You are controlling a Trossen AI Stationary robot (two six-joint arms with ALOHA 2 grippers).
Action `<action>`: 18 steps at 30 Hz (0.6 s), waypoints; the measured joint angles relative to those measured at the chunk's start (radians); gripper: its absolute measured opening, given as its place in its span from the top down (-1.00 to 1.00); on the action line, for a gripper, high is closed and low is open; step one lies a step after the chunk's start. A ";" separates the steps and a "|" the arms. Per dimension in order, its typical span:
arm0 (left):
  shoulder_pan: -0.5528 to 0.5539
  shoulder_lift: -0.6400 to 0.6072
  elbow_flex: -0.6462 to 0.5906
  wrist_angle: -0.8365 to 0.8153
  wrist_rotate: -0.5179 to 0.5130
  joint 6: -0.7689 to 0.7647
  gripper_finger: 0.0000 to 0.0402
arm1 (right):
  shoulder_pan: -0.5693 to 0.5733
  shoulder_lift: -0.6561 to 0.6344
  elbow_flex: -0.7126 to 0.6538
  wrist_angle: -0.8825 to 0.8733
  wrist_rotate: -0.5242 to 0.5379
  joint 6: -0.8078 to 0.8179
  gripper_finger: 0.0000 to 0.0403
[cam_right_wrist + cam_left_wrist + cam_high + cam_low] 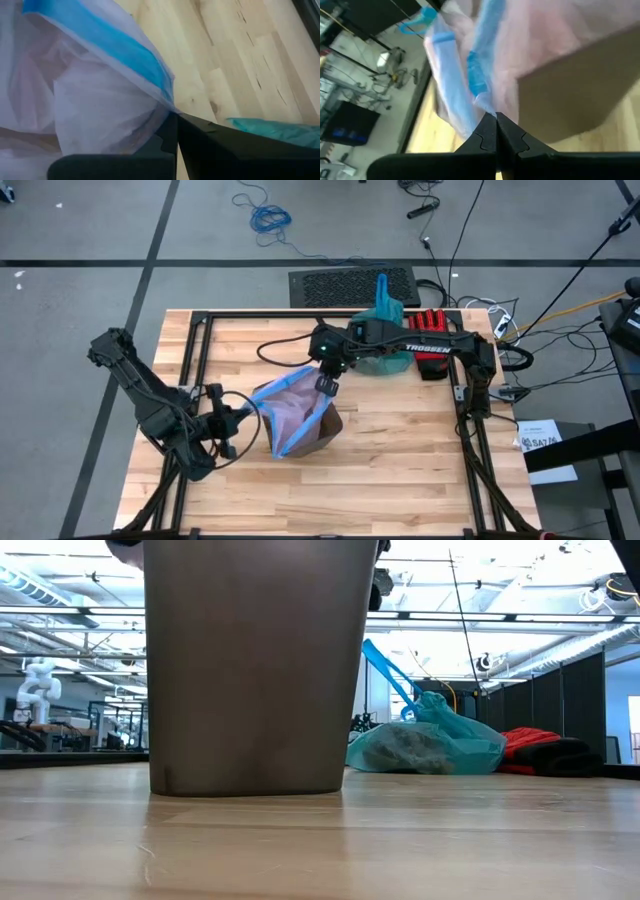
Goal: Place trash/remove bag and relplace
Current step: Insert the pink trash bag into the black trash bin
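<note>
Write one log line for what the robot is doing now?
left gripper: shut on pink bag | right gripper: shut on pink bag | teal bag: behind bin

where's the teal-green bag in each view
High view: teal-green bag at the table's far edge, beside the red glove.
Low view: right of the bin, on the table.
Left wrist view: its loop handle, upper left.
Right wrist view: lower right corner.
Shared landmark: the bin.

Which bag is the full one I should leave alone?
Start at the far edge of the table, by the right arm's base. The full bag lies there beside a red glove. It is teal with loop handles, apart from the pink, blue-edged bag both end effectors pinch at the bin.
</note>
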 joint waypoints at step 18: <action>0.000 0.001 0.123 0.058 0.065 0.035 0.25 | 0.014 0.000 0.000 0.008 -0.002 -0.028 1.00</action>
